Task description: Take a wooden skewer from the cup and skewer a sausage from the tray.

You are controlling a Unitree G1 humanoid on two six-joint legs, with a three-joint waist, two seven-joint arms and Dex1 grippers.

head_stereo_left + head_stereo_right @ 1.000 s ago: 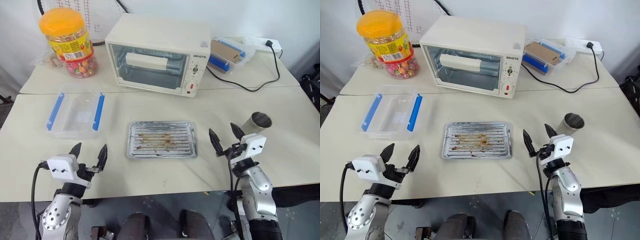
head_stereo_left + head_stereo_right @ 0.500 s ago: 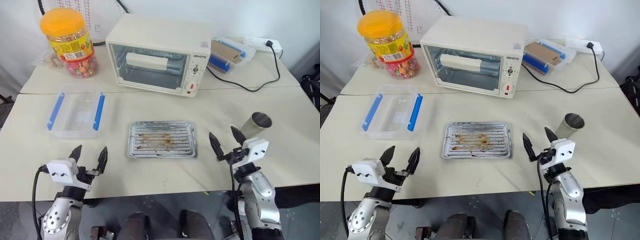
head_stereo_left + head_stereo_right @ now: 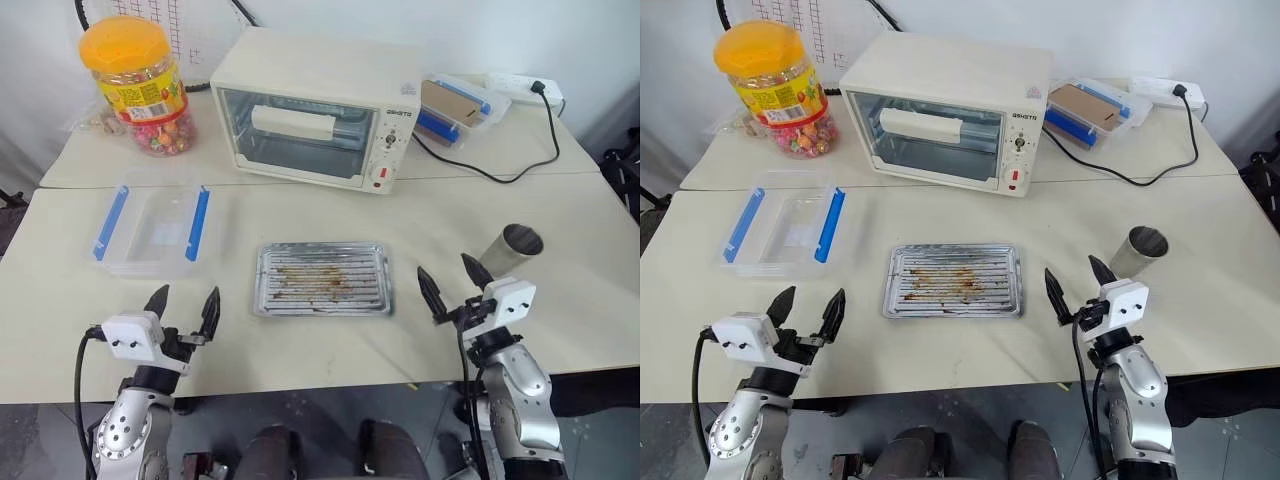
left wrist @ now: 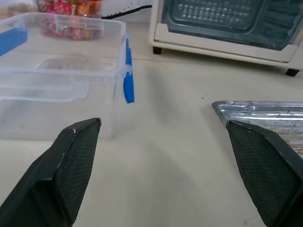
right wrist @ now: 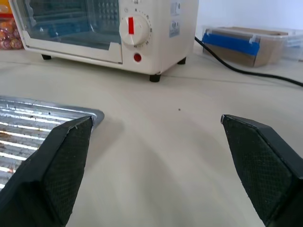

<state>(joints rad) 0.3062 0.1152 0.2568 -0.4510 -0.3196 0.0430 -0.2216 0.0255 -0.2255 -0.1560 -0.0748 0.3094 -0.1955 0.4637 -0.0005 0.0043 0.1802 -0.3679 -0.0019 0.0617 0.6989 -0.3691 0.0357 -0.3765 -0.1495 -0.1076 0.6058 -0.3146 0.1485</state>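
Right end effector near cup

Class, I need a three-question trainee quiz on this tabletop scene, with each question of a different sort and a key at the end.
1. True or false: the tray holds sausages.
2. Which gripper is nearer the cup? A) left gripper B) right gripper
3. Fill in: the clear box has ____ clips.

Key:
1. False: only brown grease stains show on its ribbed bottom.
2. B: the cup stands just beyond the right gripper, at the robot's right.
3. Blue.
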